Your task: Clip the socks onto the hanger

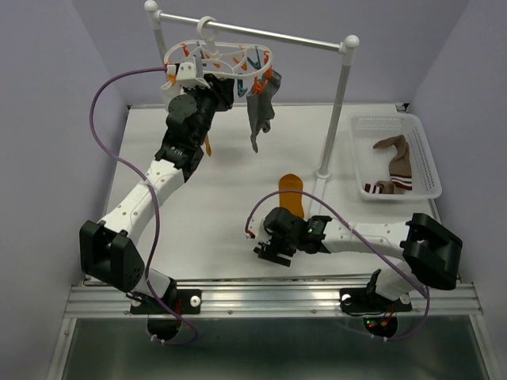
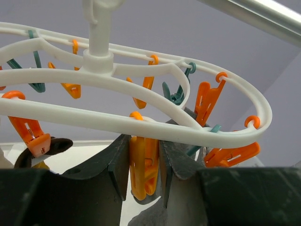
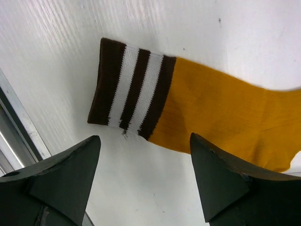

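Mustard sock (image 3: 221, 108) with a brown-and-white striped cuff lies flat on the white table (image 3: 141, 28) just past our right gripper (image 3: 143, 183), whose jaws stand wide apart with nothing between them. In the right wrist view the cuff sits in the upper middle of the frame, above the gap between the two dark fingers, and the yellow foot runs off toward the right edge. In the view from above, this gripper hangs low over the table in the lower middle of the frame, and only the sock's rounded yellow end shows beyond the arm. Our left gripper (image 2: 143, 157) is raised to the hanger (image 2: 94, 120) in the upper middle of the overhead view. Its jaws are clamped on an orange clip (image 2: 143, 176) that dangles from the hanger's near ring, with one finger pressed against each side of it. More orange and teal clips hang around both white rings. The hanger's hook rides on the metal rail (image 1: 293, 35). A grey sock (image 1: 260, 115) hangs from the hanger's right end, just beside the left gripper, its foot drooping down. At the right of the frame a white basket (image 1: 432, 170) holds a brownish sock (image 1: 394, 154) with a striped cuff.
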Controlling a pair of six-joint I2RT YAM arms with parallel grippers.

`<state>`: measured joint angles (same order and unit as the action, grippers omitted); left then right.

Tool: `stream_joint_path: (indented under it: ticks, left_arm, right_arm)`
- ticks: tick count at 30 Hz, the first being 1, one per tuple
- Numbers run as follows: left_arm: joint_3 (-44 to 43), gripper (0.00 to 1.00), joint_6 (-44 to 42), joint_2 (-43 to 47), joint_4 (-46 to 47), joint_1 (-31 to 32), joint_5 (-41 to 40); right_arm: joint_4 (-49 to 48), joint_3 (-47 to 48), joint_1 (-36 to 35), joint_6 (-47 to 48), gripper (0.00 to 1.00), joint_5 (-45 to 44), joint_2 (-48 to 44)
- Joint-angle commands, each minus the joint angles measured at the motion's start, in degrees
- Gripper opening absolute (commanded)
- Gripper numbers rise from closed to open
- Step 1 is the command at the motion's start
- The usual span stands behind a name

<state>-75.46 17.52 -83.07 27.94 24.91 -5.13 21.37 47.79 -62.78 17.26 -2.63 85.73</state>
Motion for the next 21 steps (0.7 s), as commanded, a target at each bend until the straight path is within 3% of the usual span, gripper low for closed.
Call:
stream_joint_path:
  ticks: [1, 12, 21]
  left_arm:
    - [-1.97, 0.0, -0.64, 2.74, 0.89, -0.3, -0.76]
    - [-3.03, 0.0, -0.2, 1.68, -0.17, -0.3, 1.08]
    - [-2.76, 0.0, -0.29, 1.86, -0.17, -0.3, 1.08]
  right_arm:
    - [-6.86, -1.91, -2.07, -1.79, 0.81, -1.23, -3.29]
    - [-10.91, -4.46, -2.78, -0.82, 0.78, 0.44, -1.63]
    - [-18.1, -7.18, -1.73, 0.94, 0.68, 1.38, 0.93]
